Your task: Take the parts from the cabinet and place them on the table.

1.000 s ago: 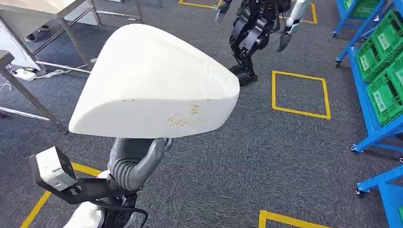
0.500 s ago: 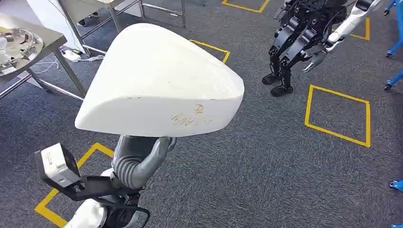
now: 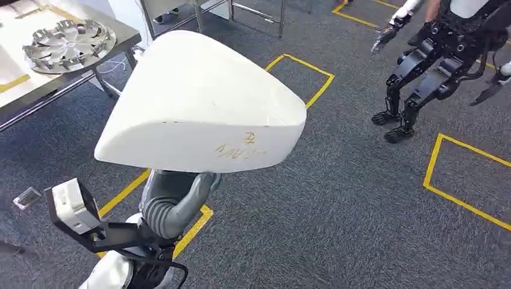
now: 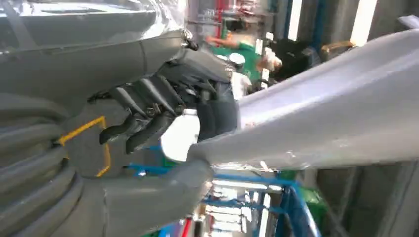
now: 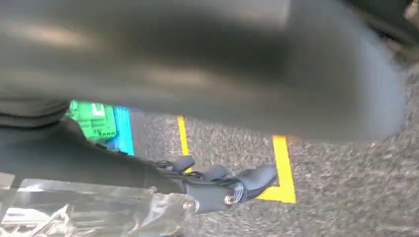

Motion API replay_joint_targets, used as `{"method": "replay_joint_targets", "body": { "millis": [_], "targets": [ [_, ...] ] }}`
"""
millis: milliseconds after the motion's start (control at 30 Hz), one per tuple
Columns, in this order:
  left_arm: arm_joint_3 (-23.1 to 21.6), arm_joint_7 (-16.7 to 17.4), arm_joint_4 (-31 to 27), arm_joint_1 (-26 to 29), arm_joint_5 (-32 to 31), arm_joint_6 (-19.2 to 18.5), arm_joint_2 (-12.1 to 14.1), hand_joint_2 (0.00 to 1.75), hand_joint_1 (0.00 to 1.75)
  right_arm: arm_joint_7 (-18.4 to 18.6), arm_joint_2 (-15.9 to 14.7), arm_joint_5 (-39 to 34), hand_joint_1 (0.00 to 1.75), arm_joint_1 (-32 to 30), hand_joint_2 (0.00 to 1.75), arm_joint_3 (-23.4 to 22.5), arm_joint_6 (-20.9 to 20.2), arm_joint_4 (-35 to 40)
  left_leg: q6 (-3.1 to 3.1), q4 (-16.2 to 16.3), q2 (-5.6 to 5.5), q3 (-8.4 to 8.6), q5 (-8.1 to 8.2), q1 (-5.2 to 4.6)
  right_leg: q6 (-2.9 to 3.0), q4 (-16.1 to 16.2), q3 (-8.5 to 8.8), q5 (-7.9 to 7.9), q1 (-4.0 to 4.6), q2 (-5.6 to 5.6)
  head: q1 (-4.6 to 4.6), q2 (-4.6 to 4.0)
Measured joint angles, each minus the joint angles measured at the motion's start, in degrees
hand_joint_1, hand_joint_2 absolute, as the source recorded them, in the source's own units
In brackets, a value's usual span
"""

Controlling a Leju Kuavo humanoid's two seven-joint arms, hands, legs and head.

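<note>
I hold the big white part [image 3: 199, 105] from below with my left hand [image 3: 175, 201], thumb and fingers [image 4: 148, 111] clamped on its underside; its long axis points to my right. My right hand [image 5: 217, 187] is away from it and empty. The table [image 3: 90, 69] with the wheel cover [image 3: 69, 39] lies far to the left, on the left hand's side.

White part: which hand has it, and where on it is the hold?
The left hand grips the white part from beneath, at its lower edge. The right hand holds nothing.
</note>
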State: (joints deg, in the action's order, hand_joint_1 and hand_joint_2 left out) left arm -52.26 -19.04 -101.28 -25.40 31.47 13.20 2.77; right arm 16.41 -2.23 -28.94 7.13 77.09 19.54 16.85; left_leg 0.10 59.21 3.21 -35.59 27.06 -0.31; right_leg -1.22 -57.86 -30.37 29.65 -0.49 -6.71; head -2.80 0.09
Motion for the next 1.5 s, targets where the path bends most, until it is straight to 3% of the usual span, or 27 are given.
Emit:
{"method": "replay_joint_targets", "body": {
  "millis": [67,100,133,167,233,300,367,433,533,567,633,667,733,800,867,900,933,967,1067,1100,1133,1167,1233,1267,1333,1400,1500],
  "targets": [
    [0.00,0.00,-0.02,-0.04,0.04,-0.07,-0.09,1.75,1.75,0.04,0.02,0.06,0.00,0.26,0.00,0.00,0.00,0.13,0.93,-0.57,-1.45,0.41,-0.24,0.43,-0.93,0.04,0.45,0.72,-0.31,-0.57,0.00,0.00],
    [0.02,-0.07,-0.07,-0.19,0.09,-0.07,-0.11,1.75,1.75,0.04,0.00,0.15,0.00,0.36,0.00,0.00,0.02,0.13,1.14,-0.60,-1.81,0.53,-0.21,0.48,-0.99,-1.37,0.08,1.63,-0.47,2.55,-0.17,0.00],
    [0.00,0.00,-0.07,-0.36,0.15,-0.07,-0.20,1.75,1.75,0.07,0.00,0.15,0.00,0.38,0.00,0.02,0.04,0.13,1.56,-0.59,-2.30,0.52,-0.18,0.50,-0.83,-4.77,-1.62,3.46,-0.48,4.86,-0.28,0.00],
    [-0.07,0.00,-0.04,-0.32,0.17,-0.11,-0.28,1.75,1.75,0.15,-0.02,0.15,0.00,0.24,0.00,0.04,0.06,0.13,1.75,-0.58,-2.97,0.52,-0.11,0.45,-0.78,-9.72,-4.19,5.64,-0.48,6.02,-0.74,0.00],
    [-0.11,0.04,0.13,-0.24,0.31,-0.11,-0.35,1.75,1.75,0.22,-0.02,0.15,0.00,-0.16,0.00,0.04,0.11,0.13,1.94,-0.45,-4.69,0.54,-0.02,0.13,-0.68,-18.03,-9.13,7.81,-0.40,6.48,-0.79,0.00],
    [-0.13,0.09,0.35,-0.20,0.31,-0.17,-0.39,1.75,1.75,0.24,-0.07,0.17,0.00,-0.23,0.00,0.04,0.30,0.13,2.05,-0.27,-6.45,0.69,0.10,-0.02,-0.29,-16.39,-9.67,4.51,-0.33,6.60,-0.83,0.00],
    [-0.13,0.13,0.35,-0.25,0.22,-0.20,-0.44,1.75,1.75,0.24,-0.18,0.22,0.00,0.02,0.00,0.04,0.48,0.13,1.85,-0.10,-8.11,0.97,0.31,0.03,0.29,-6.97,-6.37,-1.75,-0.24,8.02,-0.83,0.00],
    [-0.13,0.15,0.41,-0.36,0.11,-0.20,-0.44,1.75,1.75,0.24,-0.52,0.24,0.00,0.06,0.00,0.06,0.52,0.13,1.29,0.25,-9.53,0.59,0.47,0.05,0.66,-2.08,-4.46,-2.90,-0.53,12.60,-0.50,0.00],
    [-0.13,0.35,0.37,-0.37,0.11,-0.15,-0.46,1.75,1.75,0.18,-0.55,0.50,0.00,0.28,0.00,0.07,0.57,0.13,0.10,-0.08,-11.38,0.00,0.02,0.96,0.75,-1.17,-3.83,-2.19,0.03,10.93,-0.87,0.00],
    [-0.11,0.37,0.37,-0.43,0.13,-0.11,-0.48,1.75,1.75,0.11,-0.44,0.81,0.00,0.45,0.00,0.07,0.55,0.22,-0.32,-0.17,-12.34,-0.02,0.07,0.65,1.11,-0.31,-3.45,-2.45,-0.44,9.92,-0.87,0.00],
    [-0.05,0.42,0.39,-0.54,0.28,-0.02,-0.44,1.75,1.75,0.22,-0.57,1.24,0.00,0.72,0.00,0.07,0.50,0.20,-0.74,3.08,-6.75,-1.16,2.72,0.35,1.67,0.60,-2.41,-2.63,-0.52,8.25,0.09,0.00],
    [-0.07,0.42,0.39,-0.54,0.31,-0.02,-0.46,1.75,1.75,0.22,-0.57,1.31,0.00,0.69,0.00,0.09,0.44,0.24,-1.03,6.95,-5.27,-2.93,4.68,0.42,1.79,0.65,-2.21,-2.53,-0.46,7.39,0.11,0.00],
    [-0.11,0.44,0.52,-0.31,0.35,-0.02,-0.44,1.75,1.75,0.44,-0.57,1.35,0.00,0.66,0.00,0.11,0.31,0.24,-1.63,14.88,-4.28,-6.88,7.45,0.69,1.78,0.56,-1.95,-2.16,-0.48,5.46,0.31,0.00],
    [-0.11,0.66,0.66,-0.15,0.46,0.00,-0.37,1.75,1.75,0.57,-0.61,1.38,0.00,0.71,0.00,0.13,0.26,0.24,-2.12,14.43,-3.96,-6.92,5.39,1.22,1.54,0.39,-1.74,-1.77,-0.59,3.75,0.33,0.00],
    [-0.11,1.00,0.74,-0.18,0.46,0.02,-0.37,1.75,1.75,0.61,-0.59,1.62,0.00,0.93,0.00,0.15,0.09,0.28,-2.32,5.42,-2.76,-2.37,0.26,1.43,1.08,0.16,-1.21,-1.21,-0.76,2.39,0.35,0.00],
    [-0.11,1.05,0.74,-0.19,0.46,0.11,-0.37,1.75,1.75,0.66,-0.59,1.77,0.00,0.99,0.00,0.15,0.07,0.28,-2.27,0.85,-0.79,-0.13,-1.13,1.41,0.70,0.07,-0.81,-0.87,-0.80,1.82,0.46,0.00],
    [-0.13,1.16,0.81,-0.31,0.46,0.24,-0.39,1.75,1.75,0.72,-0.74,1.81,0.00,1.03,0.00,0.15,0.07,0.28,-1.95,0.21,1.65,0.32,-0.03,0.34,0.30,0.05,-0.68,-0.65,-0.34,1.39,0.72,0.00],
    [-0.15,1.25,0.83,-0.40,0.46,0.31,-0.44,1.75,1.75,0.79,-0.77,1.90,0.00,1.07,0.00,0.17,0.07,0.31,-0.53,-0.06,1.14,0.20,0.01,0.43,-0.03,-0.04,-0.66,-0.53,-0.21,0.85,0.72,0.00],
    [-0.11,1.55,0.83,-0.36,0.50,0.48,-0.39,1.75,1.75,0.81,-0.74,2.10,0.00,1.47,0.00,0.17,0.11,0.33,0.59,-0.11,-0.92,-0.03,0.09,0.33,-1.01,0.36,0.20,-0.11,-0.32,-1.18,0.24,0.00],
    [-0.11,1.60,0.81,-0.37,0.48,0.48,-0.46,1.75,1.75,0.79,-0.70,2.14,0.00,1.73,0.00,0.17,0.13,0.37,0.94,-0.34,-1.49,0.27,-0.01,0.75,-1.43,-0.07,0.27,0.70,-0.64,0.08,0.03,0.00],
    [-0.09,1.60,0.83,-0.60,0.48,0.50,-0.44,1.75,1.75,0.79,-0.70,2.21,0.00,1.93,0.00,0.17,0.15,0.42,1.38,-0.33,-1.90,0.28,0.01,0.76,-1.37,-2.33,-0.71,2.21,-0.67,3.53,-0.15,0.00],
    [-0.13,1.68,0.83,-0.64,0.48,0.48,-0.46,1.75,1.75,0.79,-0.70,2.21,0.00,1.91,0.00,0.17,0.17,0.42,1.68,-0.33,-2.49,0.28,0.03,0.76,-1.23,-7.07,-3.05,4.62,-0.62,5.52,-0.46,0.00],
    [-0.18,1.68,0.85,-0.58,0.50,0.50,-0.46,1.75,1.75,0.79,-0.70,2.21,0.00,1.60,0.00,0.17,0.17,0.42,1.95,-0.28,-4.06,0.28,0.12,0.52,-1.11,-16.42,-8.09,7.83,-0.51,6.43,-0.68,0.00],
    [-0.18,1.70,0.87,-0.56,0.50,0.50,-0.46,1.75,1.75,0.79,-0.68,2.21,0.00,1.39,0.00,0.20,0.20,0.42,1.99,-0.23,-4.95,0.32,0.15,0.38,-0.97,-18.59,-9.66,7.79,-0.51,6.44,-0.70,0.00],
    [-0.20,1.88,0.87,-0.58,0.50,0.48,-0.46,1.75,1.75,0.68,-0.68,2.21,0.00,1.23,0.00,0.20,0.61,0.42,1.98,-0.17,-6.81,0.55,0.24,0.25,-0.47,-14.72,-9.01,3.41,-0.45,6.68,-0.76,0.00],
    [-0.22,1.97,0.87,-0.61,0.50,0.52,-0.46,1.75,1.75,0.59,-0.68,2.21,0.00,1.38,0.00,0.20,1.49,0.42,1.96,-0.13,-7.57,0.88,0.49,0.23,0.33,-4.87,-5.64,-2.72,-0.14,7.30,-0.94,0.00],
    [-0.20,2.08,0.87,-0.59,0.50,0.61,-0.44,1.75,1.75,0.57,-0.68,2.21,0.00,1.66,0.00,0.20,1.84,0.42,1.09,0.15,-8.31,0.48,0.62,0.20,0.58,-1.02,-4.17,-2.58,0.22,8.07,-0.96,0.00]
  ]
}}
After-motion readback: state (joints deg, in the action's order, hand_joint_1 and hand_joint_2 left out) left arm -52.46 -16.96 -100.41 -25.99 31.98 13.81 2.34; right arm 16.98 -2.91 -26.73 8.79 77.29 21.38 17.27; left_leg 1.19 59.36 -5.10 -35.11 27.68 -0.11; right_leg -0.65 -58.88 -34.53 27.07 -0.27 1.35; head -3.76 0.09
